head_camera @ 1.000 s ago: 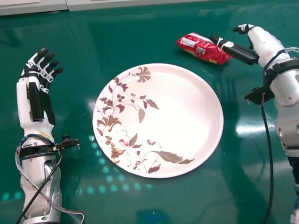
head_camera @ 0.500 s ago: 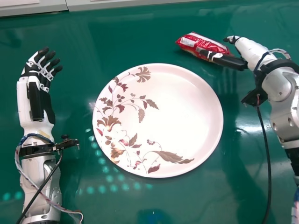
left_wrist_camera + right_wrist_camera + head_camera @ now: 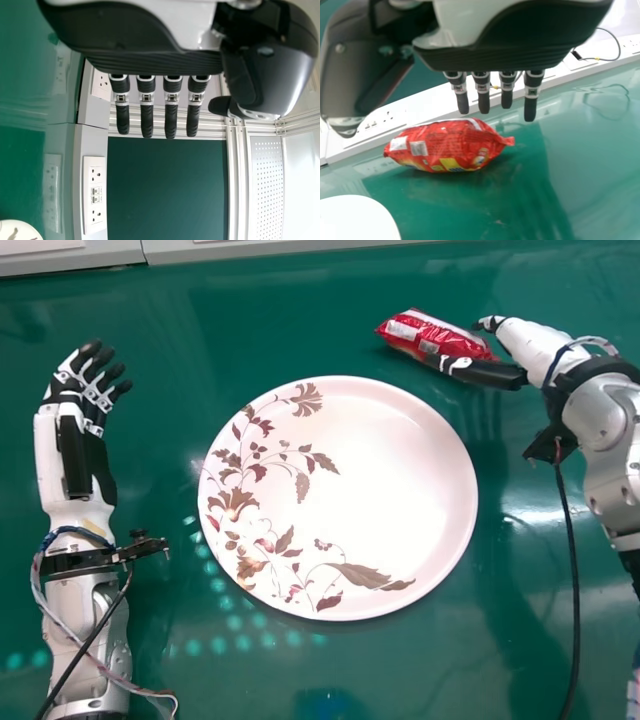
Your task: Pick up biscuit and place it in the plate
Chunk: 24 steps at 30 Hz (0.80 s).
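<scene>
The red biscuit packet (image 3: 425,332) lies on the green counter (image 3: 300,335), beyond the plate (image 3: 400,480) and toward its right side. The right hand (image 3: 535,343) is beside the packet, its fingers straight and spaced apart, clamped on nothing; whether the thumb touches the wrapper I cannot tell. Left of the plate, the left hand (image 3: 75,385) has its fingers extended, slightly apart.

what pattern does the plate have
Brown and dark red flowers and leaves on white; the plate shows best in the head view.
</scene>
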### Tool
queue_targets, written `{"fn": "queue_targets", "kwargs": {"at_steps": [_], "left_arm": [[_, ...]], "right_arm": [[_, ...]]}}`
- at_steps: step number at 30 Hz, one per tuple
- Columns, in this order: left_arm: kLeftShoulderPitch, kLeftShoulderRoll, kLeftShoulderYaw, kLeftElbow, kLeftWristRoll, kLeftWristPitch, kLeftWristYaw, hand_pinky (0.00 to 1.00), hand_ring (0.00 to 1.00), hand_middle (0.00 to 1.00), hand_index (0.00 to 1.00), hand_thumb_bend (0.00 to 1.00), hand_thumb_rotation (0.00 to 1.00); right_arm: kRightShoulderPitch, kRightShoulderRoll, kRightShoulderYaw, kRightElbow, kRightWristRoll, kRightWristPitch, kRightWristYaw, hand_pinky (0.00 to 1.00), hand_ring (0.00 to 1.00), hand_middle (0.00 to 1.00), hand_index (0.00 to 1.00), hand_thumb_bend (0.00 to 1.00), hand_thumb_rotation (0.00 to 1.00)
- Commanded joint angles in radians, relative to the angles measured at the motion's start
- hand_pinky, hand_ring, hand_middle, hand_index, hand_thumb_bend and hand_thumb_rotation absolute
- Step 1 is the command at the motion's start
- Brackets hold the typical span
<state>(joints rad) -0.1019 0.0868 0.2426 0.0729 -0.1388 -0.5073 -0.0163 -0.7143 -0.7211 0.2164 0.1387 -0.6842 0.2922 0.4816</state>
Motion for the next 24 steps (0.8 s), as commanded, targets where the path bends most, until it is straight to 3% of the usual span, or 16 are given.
{"fn": "queue_targets", "kwargs": {"at_steps": [1, 4, 9, 17, 24], "left_arm": [[0.031, -0.009, 0.008, 0.041, -0.010, -0.017, -0.003, 0.76, 0.81, 0.83, 0.83, 0.08, 0.00], [0.029, -0.008, 0.008, 0.044, -0.012, -0.015, -0.005, 0.77, 0.82, 0.84, 0.83, 0.07, 0.00], [0.028, -0.009, 0.008, 0.041, -0.011, -0.010, -0.003, 0.77, 0.81, 0.84, 0.84, 0.08, 0.00], [0.026, -0.008, 0.010, 0.044, -0.013, -0.015, -0.008, 0.79, 0.82, 0.84, 0.84, 0.09, 0.00], [0.030, -0.009, 0.009, 0.035, -0.008, -0.013, -0.006, 0.81, 0.83, 0.84, 0.83, 0.09, 0.00]], "right_arm": [[-0.017, -0.026, 0.002, 0.019, -0.009, -0.036, -0.013, 0.86, 0.97, 1.00, 1.00, 1.00, 0.68], [-0.035, -0.039, 0.016, 0.039, -0.041, -0.060, -0.017, 0.82, 0.95, 1.00, 0.98, 1.00, 0.71], [-0.073, -0.052, 0.037, 0.053, -0.080, -0.075, 0.012, 0.85, 0.96, 1.00, 0.98, 1.00, 0.71], [-0.117, -0.071, 0.065, 0.082, -0.130, -0.139, 0.014, 0.79, 0.91, 0.96, 0.94, 1.00, 0.73], [-0.153, -0.071, 0.080, 0.111, -0.153, -0.165, 0.050, 0.84, 0.93, 0.96, 0.94, 1.00, 0.69]]}}
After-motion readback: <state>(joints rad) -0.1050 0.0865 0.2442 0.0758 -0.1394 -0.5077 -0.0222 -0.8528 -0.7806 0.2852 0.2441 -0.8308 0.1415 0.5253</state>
